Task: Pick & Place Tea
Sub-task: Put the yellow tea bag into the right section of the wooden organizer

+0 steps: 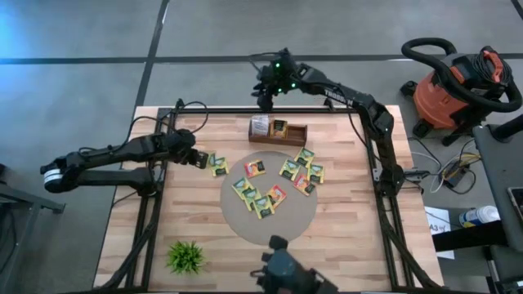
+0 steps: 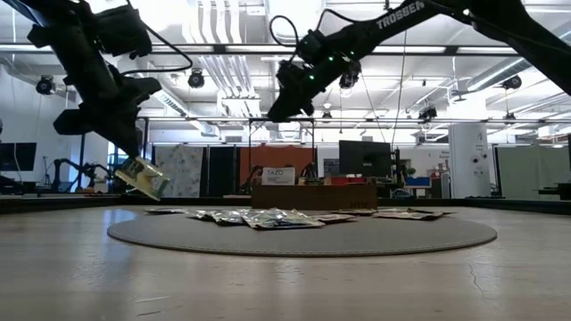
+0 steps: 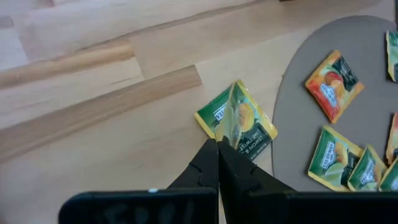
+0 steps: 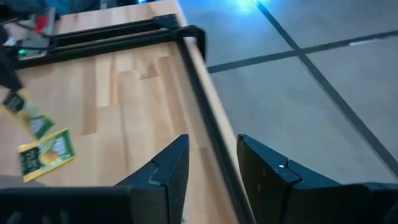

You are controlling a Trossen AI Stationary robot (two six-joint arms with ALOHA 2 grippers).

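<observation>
Overhead coverage showed the left claw (image 1: 196,158) at the left side of the surface (image 1: 359,237), clamped on one tea sachet (image 1: 199,159), with a second sachet (image 1: 217,166) lying just beside it. The remaining sachets (image 1: 278,181) were scattered over the round grey mat (image 1: 245,224). The wooden box (image 1: 279,131) lay toward the far edge, right of the left claw, so the carry probably ran that way. The right claw (image 1: 265,94) hovered just beyond that box.

Low view showed the held sachet hanging tilted, clear of the surface; "TROSSEN" read on the right arm (image 2: 410,13).

Left wrist view showed the claw's fingers (image 3: 214,168) together on the sachet's edge, above the loose one.

Right wrist view showed its fingers (image 4: 168,168) apart and empty, over the surface's far edge.
</observation>
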